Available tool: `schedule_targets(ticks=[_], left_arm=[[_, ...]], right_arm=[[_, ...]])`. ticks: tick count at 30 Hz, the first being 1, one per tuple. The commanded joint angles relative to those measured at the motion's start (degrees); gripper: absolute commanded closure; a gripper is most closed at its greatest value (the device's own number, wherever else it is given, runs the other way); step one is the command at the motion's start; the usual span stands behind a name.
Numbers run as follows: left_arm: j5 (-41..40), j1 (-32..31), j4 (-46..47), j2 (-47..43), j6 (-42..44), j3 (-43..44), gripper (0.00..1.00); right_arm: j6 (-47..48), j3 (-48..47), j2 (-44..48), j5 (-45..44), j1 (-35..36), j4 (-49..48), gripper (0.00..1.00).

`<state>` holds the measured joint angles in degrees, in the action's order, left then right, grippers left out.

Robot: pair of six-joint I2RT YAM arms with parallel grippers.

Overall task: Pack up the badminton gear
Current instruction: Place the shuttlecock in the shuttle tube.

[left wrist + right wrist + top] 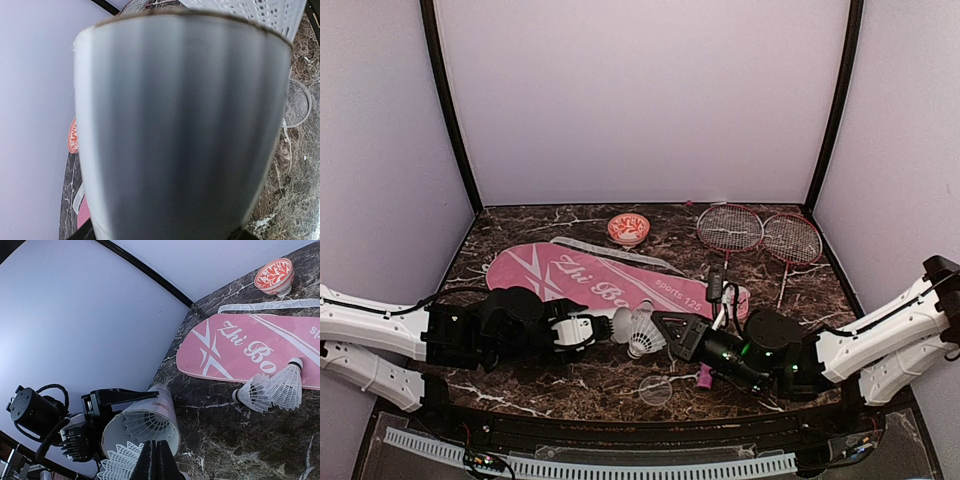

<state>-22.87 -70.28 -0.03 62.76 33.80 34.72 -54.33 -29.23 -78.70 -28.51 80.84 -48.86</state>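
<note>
Racket cover (570, 278), pink, lies across the desk's (570, 388) middle; two red rackets (730, 227) rest at its far right corner. Left gripper (582, 328) clasps the white tube (165, 407) level, shuttlecock (145, 426) inside; right gripper (157, 447), clenched, points at its mouth.

Two rackets (730, 228), four shuttlecocks (287, 386), one tube (161, 404), one pink cover (550, 272), one bowl (628, 229), one clear cap (655, 390)
</note>
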Motion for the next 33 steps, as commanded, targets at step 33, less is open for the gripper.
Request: schedule_targets(ticks=[33], left_arm=[[2.2, 0.1, 1.8, 0.2, -1.6, 1.2, 0.38]], right_arm=[[8.7, -4.4, -5.1, -4.0, 1.1, -15.7, 1.0]])
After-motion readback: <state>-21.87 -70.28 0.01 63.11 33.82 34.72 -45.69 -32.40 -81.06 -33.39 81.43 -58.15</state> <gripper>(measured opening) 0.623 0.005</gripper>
